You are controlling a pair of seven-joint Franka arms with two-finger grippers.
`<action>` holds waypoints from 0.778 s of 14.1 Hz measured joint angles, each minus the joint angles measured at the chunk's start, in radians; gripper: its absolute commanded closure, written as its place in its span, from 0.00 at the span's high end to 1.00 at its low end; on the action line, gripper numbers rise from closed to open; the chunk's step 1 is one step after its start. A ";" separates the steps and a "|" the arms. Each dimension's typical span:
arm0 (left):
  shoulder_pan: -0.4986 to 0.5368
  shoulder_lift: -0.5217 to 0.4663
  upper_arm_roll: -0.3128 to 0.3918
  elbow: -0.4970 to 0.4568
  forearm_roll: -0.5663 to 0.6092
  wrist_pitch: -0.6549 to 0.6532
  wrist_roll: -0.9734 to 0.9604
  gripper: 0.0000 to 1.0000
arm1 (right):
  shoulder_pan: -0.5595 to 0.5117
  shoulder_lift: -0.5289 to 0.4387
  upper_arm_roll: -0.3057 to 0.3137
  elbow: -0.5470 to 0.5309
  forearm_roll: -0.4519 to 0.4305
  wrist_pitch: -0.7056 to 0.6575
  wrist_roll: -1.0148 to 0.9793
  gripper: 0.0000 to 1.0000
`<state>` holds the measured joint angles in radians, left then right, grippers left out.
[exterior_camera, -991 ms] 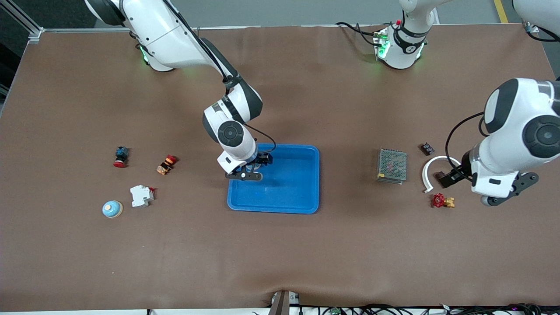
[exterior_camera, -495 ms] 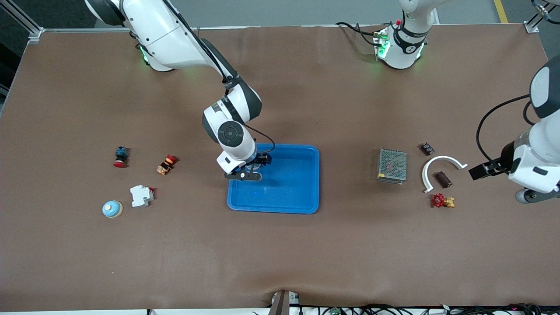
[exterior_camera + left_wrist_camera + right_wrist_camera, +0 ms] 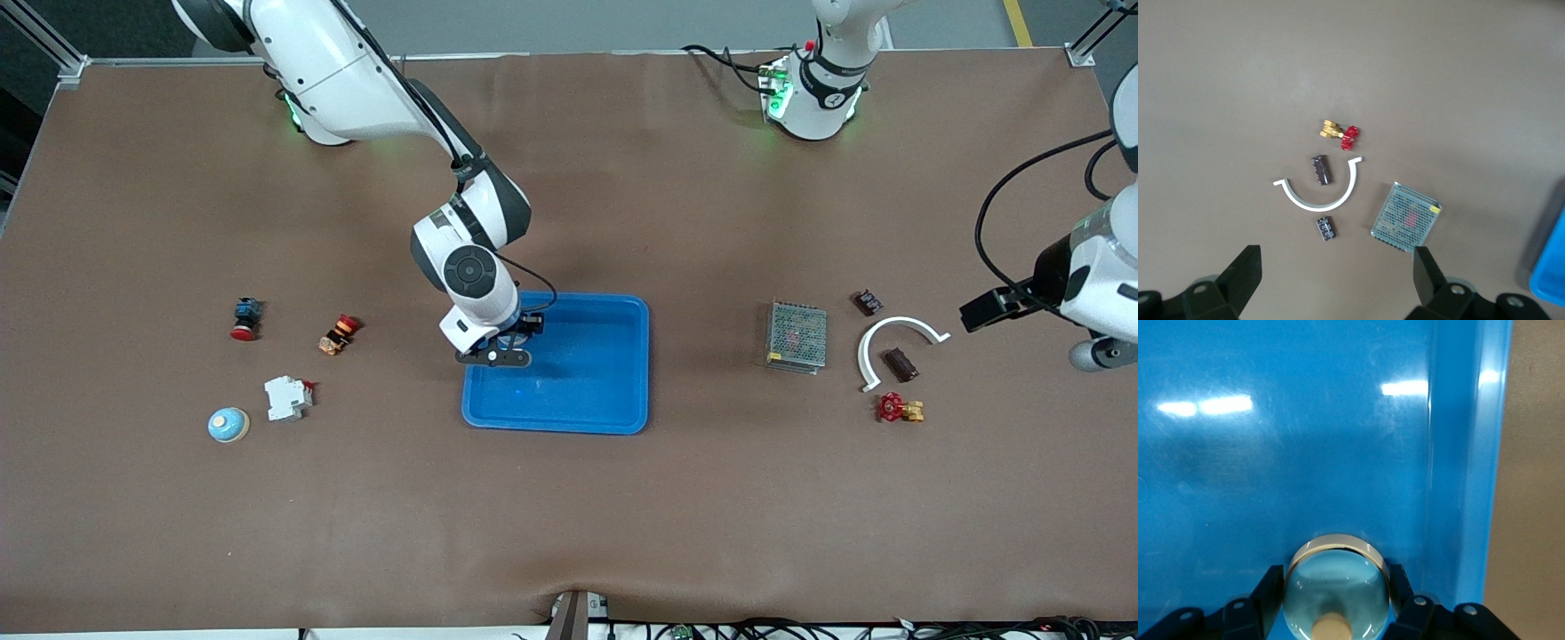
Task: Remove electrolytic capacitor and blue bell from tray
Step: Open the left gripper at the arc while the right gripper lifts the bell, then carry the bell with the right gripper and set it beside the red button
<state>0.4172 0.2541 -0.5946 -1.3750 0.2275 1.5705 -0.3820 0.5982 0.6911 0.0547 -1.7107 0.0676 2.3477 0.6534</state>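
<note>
Blue bell (image 3: 1337, 590), pale dome w/ tan knob, sits in the tray (image 3: 613, 391) at the corner toward the right arm's end, close to the rim. Right gripper (image 3: 507, 345) is down on it, fingers (image 3: 1268, 597) pressed vs. both sides of the dome's base, so jaws look clamped on the bell. Dome is smooth & rounded: judgement is grip should stay low at the base ring, lift straight up till clear of the rim before any sideways move, else bell may slip or catch the tray wall.

Electrolytic capacitor (image 3: 901, 364), if that's the dark cylinder inside the white arc piece (image 3: 898, 342), is already out on the table toward the left arm's end. Left gripper (image 3: 1338, 283) is still rising away from that end, jaws wide, holding nothing.

Surface: brown mat (image 3: 569, 516), flat, matte. Room to set down is ample nearer the front camera. Another blue bell (image 3: 228, 425) lies on the mat beside a white breaker (image 3: 287, 397); mesh box (image 3: 797, 336) & red valve (image 3: 900, 408) near the arc.
</note>
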 measured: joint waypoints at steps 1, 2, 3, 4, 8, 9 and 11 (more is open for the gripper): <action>0.000 -0.024 0.001 0.000 -0.017 -0.009 0.022 1.00 | 0.000 0.000 0.000 0.000 0.000 0.000 0.000 0.35; -0.004 -0.049 0.009 0.000 -0.035 -0.027 0.040 1.00 | 0.000 0.000 0.000 0.000 0.000 0.000 0.000 0.34; -0.020 -0.077 0.035 0.000 -0.061 -0.052 0.056 1.00 | 0.000 0.000 0.000 0.000 -0.001 0.001 0.000 0.33; -0.057 -0.105 0.089 -0.002 -0.093 -0.072 0.077 1.00 | 0.000 0.000 0.000 0.001 -0.001 0.001 0.000 0.33; -0.291 -0.205 0.384 -0.052 -0.188 -0.097 0.149 1.00 | -0.004 -0.006 -0.005 0.026 -0.006 -0.027 -0.001 0.34; -0.333 -0.223 0.422 -0.071 -0.190 -0.097 0.151 1.00 | -0.009 -0.013 -0.008 0.049 -0.007 -0.078 -0.004 0.34; -0.392 -0.256 0.460 -0.115 -0.191 -0.094 0.151 1.00 | -0.032 -0.046 -0.012 0.115 -0.009 -0.230 -0.044 0.34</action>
<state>0.0254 -0.0016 -0.1349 -1.4900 0.0367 1.4768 -0.2309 0.5660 0.6453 0.0423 -1.5959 0.0587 2.1176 0.6091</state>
